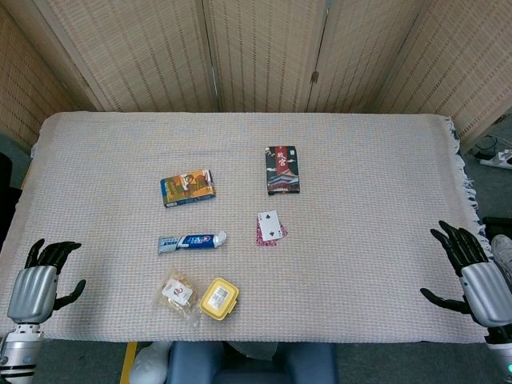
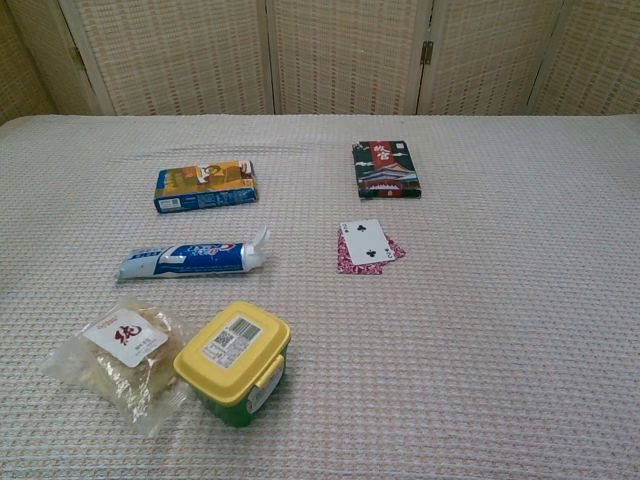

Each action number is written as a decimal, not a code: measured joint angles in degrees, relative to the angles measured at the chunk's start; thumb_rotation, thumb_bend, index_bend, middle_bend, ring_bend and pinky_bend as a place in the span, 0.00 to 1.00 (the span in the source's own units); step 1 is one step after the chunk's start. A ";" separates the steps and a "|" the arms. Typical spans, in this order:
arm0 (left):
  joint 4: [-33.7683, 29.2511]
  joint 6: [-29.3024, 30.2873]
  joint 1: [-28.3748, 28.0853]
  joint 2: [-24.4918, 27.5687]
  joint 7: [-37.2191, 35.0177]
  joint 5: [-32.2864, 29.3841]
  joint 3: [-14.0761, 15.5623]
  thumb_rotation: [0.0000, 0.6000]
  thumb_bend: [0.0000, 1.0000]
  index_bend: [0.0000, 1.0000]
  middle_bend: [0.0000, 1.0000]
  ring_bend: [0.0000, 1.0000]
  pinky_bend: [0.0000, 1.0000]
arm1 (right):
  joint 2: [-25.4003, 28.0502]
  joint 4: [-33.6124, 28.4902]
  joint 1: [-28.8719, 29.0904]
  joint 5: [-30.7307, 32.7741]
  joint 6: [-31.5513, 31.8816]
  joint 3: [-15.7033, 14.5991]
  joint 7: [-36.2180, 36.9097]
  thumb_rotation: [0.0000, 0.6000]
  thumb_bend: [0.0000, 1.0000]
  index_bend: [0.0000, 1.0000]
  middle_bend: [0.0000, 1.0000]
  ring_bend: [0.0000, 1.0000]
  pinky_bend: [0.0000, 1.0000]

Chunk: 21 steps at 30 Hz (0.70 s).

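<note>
Table (image 1: 384,160): covered by a pale woven cloth, bearing everything.
Left hand (image 1: 36,284): at the near left edge, fingers spread wide, holding nothing.
Right hand (image 1: 472,276): at the near right edge, likewise wide and bare.
Toothpaste tube (image 1: 190,242): lying flat, nearest the left hand.
Card box (image 1: 282,170): farther back.
Yellow-lidded tub (image 1: 218,298): just beside a snack packet (image 1: 178,294).
Playing cards (image 1: 270,227): near the centre, a club face up.

The left robot hand (image 1: 38,280) has a silver metal back, ribbed with grooves, and black fingers, on a grey wrist. The right robot hand (image 1: 474,276) matches, with a teal light by its wrist.
</note>
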 measured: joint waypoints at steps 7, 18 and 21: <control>-0.09 -0.60 -0.22 0.02 0.32 -0.26 -0.53 1.00 0.36 0.26 0.25 0.20 0.08 | 0.27 0.02 -0.28 -0.23 0.70 0.06 0.21 1.00 0.21 0.00 0.03 0.00 0.00; 0.48 -8.08 -6.97 -0.34 0.19 -0.82 -4.51 1.00 0.36 0.27 0.26 0.21 0.08 | 0.91 -0.28 -0.19 -0.82 1.68 0.62 0.80 1.00 0.21 0.00 0.03 0.00 0.00; 0.70 -12.76 -10.34 -1.06 1.26 -2.31 -5.83 1.00 0.35 0.26 0.26 0.21 0.08 | 1.11 -0.29 0.00 -0.92 1.60 0.73 0.87 1.00 0.21 0.00 0.03 0.00 0.00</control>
